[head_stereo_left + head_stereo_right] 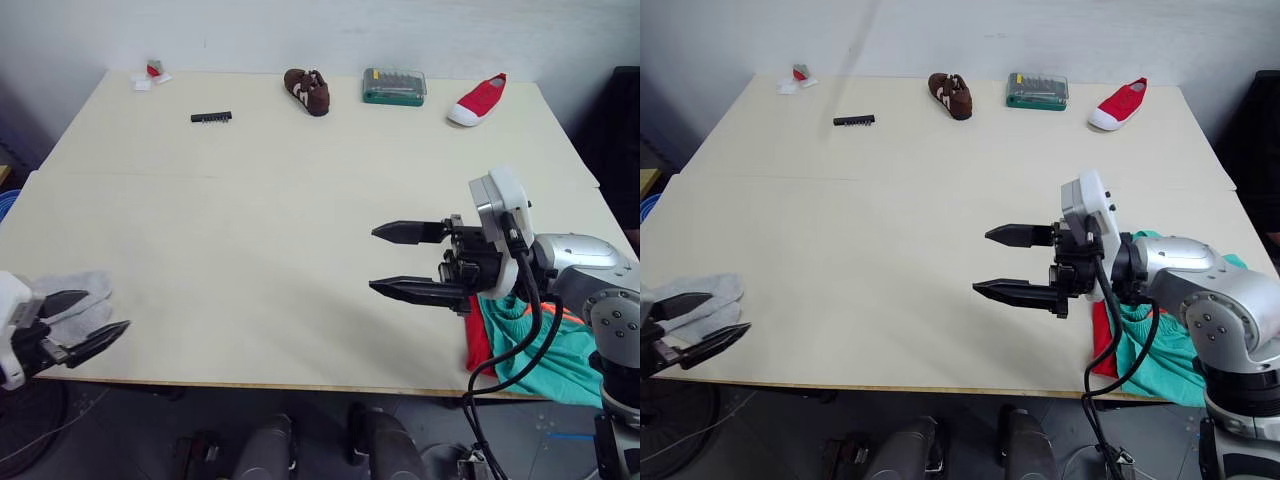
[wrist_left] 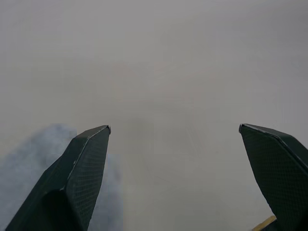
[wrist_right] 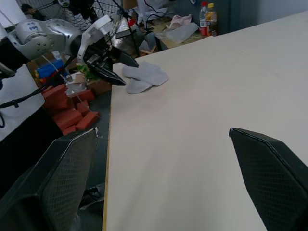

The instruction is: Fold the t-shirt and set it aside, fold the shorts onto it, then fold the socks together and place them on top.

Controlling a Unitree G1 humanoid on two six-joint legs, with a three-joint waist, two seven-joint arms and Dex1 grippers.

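Looking down over the desk [image 1: 250,260], we see a wide bare top with the task's cloth pushed out to its two near corners; the shorts [image 1: 545,350] lie in a teal heap at the near right corner, spilling past the front edge, with the t-shirt [image 1: 478,345] showing as a red strip beneath them; the socks [image 1: 85,300] lie at the near left corner, close to the left edge. Our right gripper [image 1: 395,262] hangs over the desk just beside the pile with its jaws wide apart and nothing between them; our left gripper [image 1: 90,320] sits at the socks, jaws apart too, one finger over the grey cloth. We judge the socks could be nudged off the left edge if we close on them clumsily, and the overhanging shorts could slide to the floor if bumped. Room is ample across the middle; a brown shoe [image 1: 306,91], a green bit case [image 1: 394,86], a red shoe [image 1: 477,100] and a black strip [image 1: 211,117] stay well apart along the far side.
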